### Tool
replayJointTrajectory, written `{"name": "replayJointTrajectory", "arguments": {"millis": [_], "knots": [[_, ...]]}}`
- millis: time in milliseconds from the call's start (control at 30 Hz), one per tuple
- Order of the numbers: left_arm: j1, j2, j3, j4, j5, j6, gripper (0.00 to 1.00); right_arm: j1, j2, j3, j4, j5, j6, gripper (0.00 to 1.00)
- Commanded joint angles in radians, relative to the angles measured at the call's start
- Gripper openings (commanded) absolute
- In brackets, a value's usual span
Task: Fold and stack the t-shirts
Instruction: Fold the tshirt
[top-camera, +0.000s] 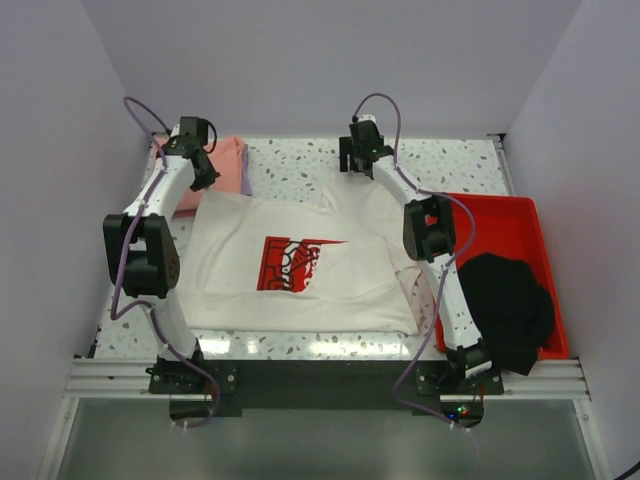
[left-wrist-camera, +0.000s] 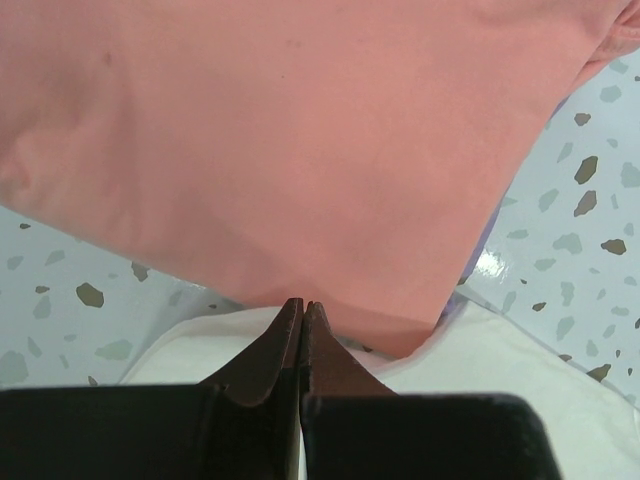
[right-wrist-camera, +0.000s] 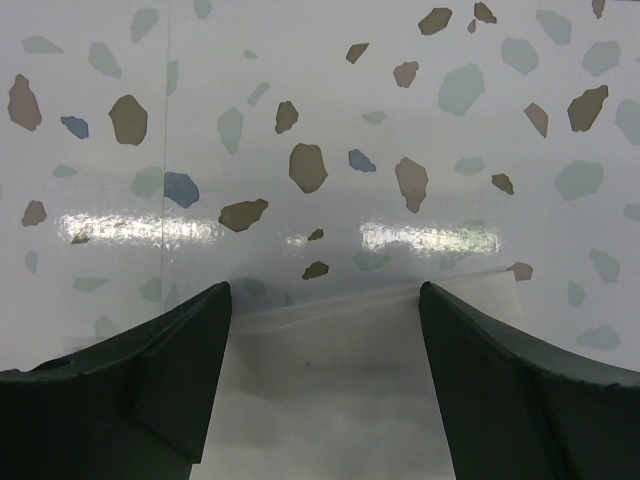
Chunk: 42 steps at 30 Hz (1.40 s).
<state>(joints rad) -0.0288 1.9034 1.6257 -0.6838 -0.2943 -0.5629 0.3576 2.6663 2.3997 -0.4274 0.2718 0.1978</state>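
Cream tee (top-camera: 300, 268) lies flat mid-table. Left gripper (left-wrist-camera: 303, 304) pressed together at its far-left corner, beside pink tee (left-wrist-camera: 300, 130). Right gripper (right-wrist-camera: 325, 295) spread astride far edge. Risk: right pinch misses cloth, fold skews.

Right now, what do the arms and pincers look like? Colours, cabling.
The left arm and right arm have white links, black joint housings and a purple cable each. The left pincer and right pincer have dark, tapered fingers.
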Motion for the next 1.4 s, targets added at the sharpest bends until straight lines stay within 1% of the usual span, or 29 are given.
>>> {"name": "replayJointTrajectory", "arguments": {"millis": [0, 33, 100, 133, 233, 267, 333, 433, 567, 633, 700, 767, 833, 867, 900, 967, 1000, 1033, 1100, 1200, 1233, 1367], "knots": [[-0.005, -0.05, -0.004, 0.049, 0.012, 0.008, 0.0, -0.005, -0.031, -0.014, 0.013, 0.012, -0.003, 0.78], [-0.005, -0.05, -0.004, 0.05, 0.012, 0.008, 0.0, -0.005, -0.034, -0.028, 0.004, 0.009, -0.003, 0.72], [-0.005, -0.053, -0.004, 0.05, 0.009, 0.008, 0.0, -0.005, -0.049, -0.042, -0.028, 0.009, 0.009, 0.65], [-0.005, -0.055, -0.006, 0.05, 0.006, 0.008, 0.0, -0.005, -0.057, -0.071, -0.033, 0.009, 0.014, 0.59], [-0.005, -0.06, -0.009, 0.053, 0.004, 0.008, 0.0, -0.003, -0.101, -0.157, -0.008, 0.01, 0.014, 0.48], [-0.005, -0.06, -0.01, 0.053, 0.004, 0.008, 0.0, 0.001, -0.112, -0.172, 0.001, 0.015, 0.009, 0.38], [-0.005, -0.06, -0.012, 0.053, 0.007, 0.008, 0.0, 0.003, -0.123, -0.183, -0.007, 0.017, 0.002, 0.31], [-0.005, -0.061, -0.016, 0.055, 0.011, 0.005, 0.0, 0.012, -0.141, -0.195, 0.001, 0.024, -0.018, 0.0], [-0.005, -0.061, -0.02, 0.063, 0.017, 0.009, 0.0, 0.021, -0.167, -0.206, 0.062, -0.006, -0.081, 0.0], [-0.005, -0.061, -0.017, 0.063, 0.02, 0.012, 0.0, 0.02, -0.181, -0.198, 0.065, -0.013, -0.081, 0.0], [-0.005, -0.066, -0.013, 0.055, 0.026, 0.014, 0.0, 0.021, -0.235, -0.218, 0.084, -0.031, -0.078, 0.0], [-0.005, -0.079, -0.029, 0.055, 0.034, 0.012, 0.0, 0.027, -0.314, -0.296, 0.119, -0.063, -0.08, 0.0], [-0.005, -0.109, -0.052, 0.07, 0.041, 0.008, 0.0, 0.037, -0.367, -0.37, 0.122, -0.063, -0.083, 0.0], [-0.005, -0.121, -0.082, 0.078, 0.049, 0.005, 0.0, 0.049, -0.426, -0.404, 0.139, -0.051, -0.09, 0.0], [-0.005, -0.15, -0.099, 0.093, 0.049, 0.004, 0.0, 0.053, -0.456, -0.481, 0.153, -0.046, -0.092, 0.0], [-0.005, -0.181, -0.145, 0.104, 0.044, 0.004, 0.0, 0.066, -0.526, -0.568, 0.182, -0.046, -0.081, 0.0], [-0.005, -0.21, -0.159, 0.11, 0.04, 0.001, 0.0, 0.069, -0.593, -0.611, 0.212, -0.048, -0.077, 0.0], [-0.005, -0.224, -0.176, 0.112, 0.037, 0.001, 0.0, 0.069, -0.63, -0.688, 0.222, -0.048, -0.074, 0.0], [-0.005, -0.268, -0.225, 0.119, 0.03, -0.011, 0.0, 0.078, -0.73, -0.756, 0.233, -0.043, -0.063, 0.0], [-0.005, -0.326, -0.303, 0.13, 0.029, -0.032, 0.0, 0.093, -0.828, -0.913, 0.243, -0.034, -0.057, 0.0], [-0.005, -0.34, -0.322, 0.13, 0.024, -0.04, 0.0, 0.099, -0.886, -0.942, 0.245, -0.028, -0.058, 0.0], [-0.003, -0.423, -0.443, 0.121, -0.049, -0.087, 0.0, 0.124, -1.026, -1.069, 0.227, -0.005, -0.048, 0.0]]}}
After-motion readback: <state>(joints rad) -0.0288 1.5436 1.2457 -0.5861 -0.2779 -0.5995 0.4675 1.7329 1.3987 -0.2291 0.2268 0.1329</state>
